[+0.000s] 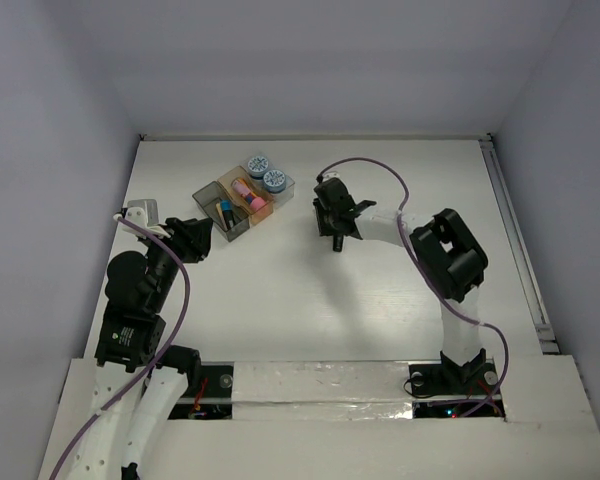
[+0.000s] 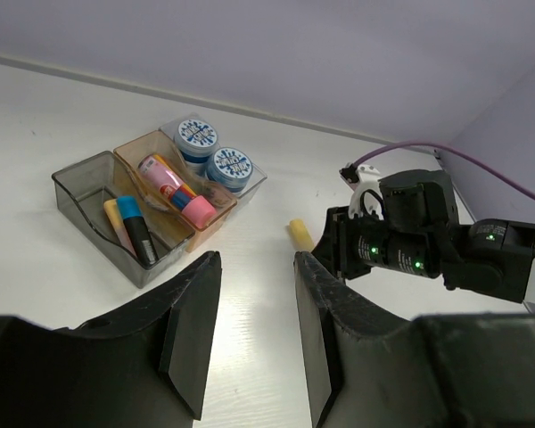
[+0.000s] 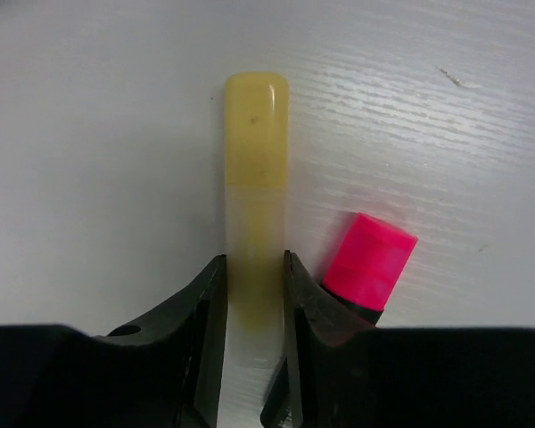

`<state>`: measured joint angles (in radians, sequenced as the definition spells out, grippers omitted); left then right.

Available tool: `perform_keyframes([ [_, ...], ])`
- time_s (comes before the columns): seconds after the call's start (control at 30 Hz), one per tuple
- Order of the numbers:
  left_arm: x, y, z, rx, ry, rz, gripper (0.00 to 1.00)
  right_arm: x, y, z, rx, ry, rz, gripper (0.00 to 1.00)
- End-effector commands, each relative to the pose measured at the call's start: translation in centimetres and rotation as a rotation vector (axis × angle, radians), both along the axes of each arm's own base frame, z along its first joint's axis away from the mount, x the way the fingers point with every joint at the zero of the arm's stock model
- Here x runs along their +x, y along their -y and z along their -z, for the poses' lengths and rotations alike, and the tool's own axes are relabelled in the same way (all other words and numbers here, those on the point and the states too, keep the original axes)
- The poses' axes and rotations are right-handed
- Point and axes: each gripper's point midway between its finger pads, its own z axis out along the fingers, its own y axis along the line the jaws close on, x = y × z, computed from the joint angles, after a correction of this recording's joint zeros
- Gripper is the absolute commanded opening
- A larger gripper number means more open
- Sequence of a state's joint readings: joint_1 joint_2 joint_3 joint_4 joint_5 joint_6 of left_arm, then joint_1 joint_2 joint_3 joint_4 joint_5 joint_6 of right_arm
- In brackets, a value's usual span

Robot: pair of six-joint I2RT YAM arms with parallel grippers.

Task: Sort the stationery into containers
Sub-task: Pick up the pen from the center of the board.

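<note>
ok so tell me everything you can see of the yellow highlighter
The yellow highlighter is a short plastic-looking stick with rounded corners. Its far part is cloudy yellow with a few dark specks; the near part is paler and see-through. It looks to lie flat on the white table, pointing straight away from the right gripper, whose fingers clamp its near part from both sides. A pink-capped highlighter lies just beside it, apart, beyond one finger.

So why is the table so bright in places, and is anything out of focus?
Top external: soft light, a faint shadow on the table under the right arm. Left wrist: a bright glare patch between the dark fingers of the open left gripper. Right wrist: the yellow highlighter and table grain are sharp; the fingers of the right gripper look dark and soft.
</note>
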<state>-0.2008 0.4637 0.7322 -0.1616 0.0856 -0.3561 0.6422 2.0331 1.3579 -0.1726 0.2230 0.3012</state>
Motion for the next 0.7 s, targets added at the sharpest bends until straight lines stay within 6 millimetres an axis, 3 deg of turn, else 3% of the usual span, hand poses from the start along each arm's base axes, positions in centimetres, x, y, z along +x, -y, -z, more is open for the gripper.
perform_keyframes([
  [0.0,0.1,0.1,-1.0,-0.002,0.044,0.005,0.35,1.4,0.2,-0.8,-0.038,0.041,0.018,0.27],
  [0.1,0.3,0.0,-0.9,-0.001,0.038,0.002,0.35,1.4,-0.5,-2.7,0.024,0.086,-0.001,0.16],
  [0.23,0.2,-0.1,-1.0,-0.002,0.044,-0.003,0.35,2.0,-1.6,-6.7,0.111,0.185,-0.033,0.15],
  [0.3,0.3,-0.2,-1.0,0.0,0.041,-0.007,0.35,1.1,-3.1,-8.6,0.163,0.212,-0.072,0.15],
  [0.4,0.3,0.0,-0.9,-0.001,0.039,0.003,0.35,-0.1,-7.9,-10.8,0.28,0.236,-0.193,0.15],
  [0.6,0.3,-0.1,-0.9,0.002,0.039,-0.004,0.35,-1.1,-15.8,-14.6,0.448,0.246,-0.365,0.15],
  [0.67,0.2,-0.3,-1.0,0.001,0.046,-0.01,0.35,-0.7,-18.3,-15.8,0.497,0.27,-0.405,0.15],
])
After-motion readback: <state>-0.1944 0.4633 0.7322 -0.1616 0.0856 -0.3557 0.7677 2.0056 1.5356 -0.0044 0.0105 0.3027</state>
